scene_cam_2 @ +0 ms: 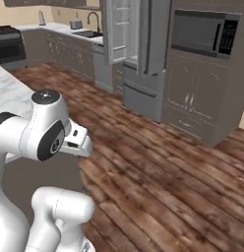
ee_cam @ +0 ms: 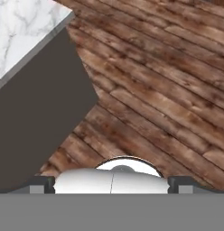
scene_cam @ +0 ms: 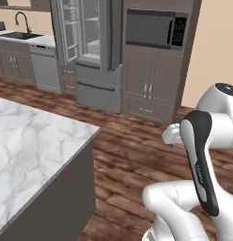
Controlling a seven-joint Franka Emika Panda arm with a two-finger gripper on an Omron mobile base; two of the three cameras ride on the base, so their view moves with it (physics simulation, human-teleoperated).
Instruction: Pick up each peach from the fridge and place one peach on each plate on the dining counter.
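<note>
In right base view, black oven range (scene_cam_2: 8,47)

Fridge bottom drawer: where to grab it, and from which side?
Take the long horizontal bar handle across the top of the bottom drawer of the fridge, near mid-span. Come straight at the front and pinch above and below. The bar lies level on a flat face, so a centred hold should pull squarely.
</note>
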